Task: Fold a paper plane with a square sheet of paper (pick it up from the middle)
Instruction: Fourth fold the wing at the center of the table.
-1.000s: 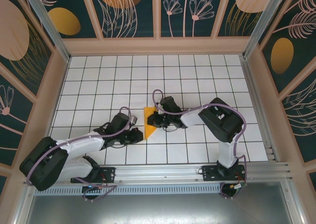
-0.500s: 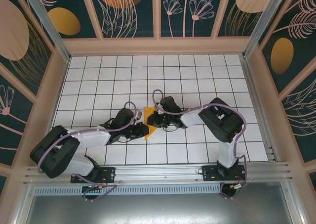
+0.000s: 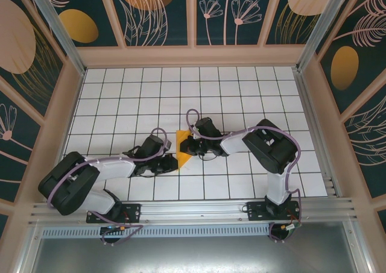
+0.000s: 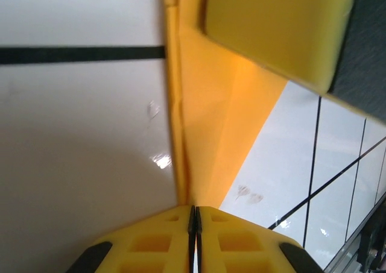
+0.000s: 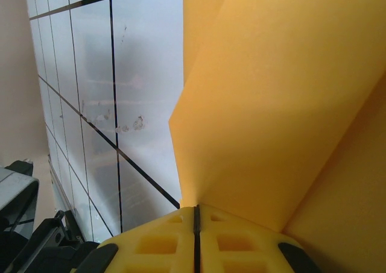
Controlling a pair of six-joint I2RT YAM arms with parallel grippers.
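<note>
top: high overhead, looking down | both wrists: along own jaws — very close | shared: orange paper (image 3: 180, 154)

**Position of Sheet and Hands on the Surface**

The square sheet of paper (image 3: 182, 157) is located near the middle of the surface (image 3: 241, 92). The left hand (image 3: 170, 162) is placed at the sheet's left, nearer side, and the right hand (image 3: 184, 145) at its right, farther side. The sheet is thus situated between the two hands. The sheet is touched by the nearly closed fingertips of each hand.
</note>
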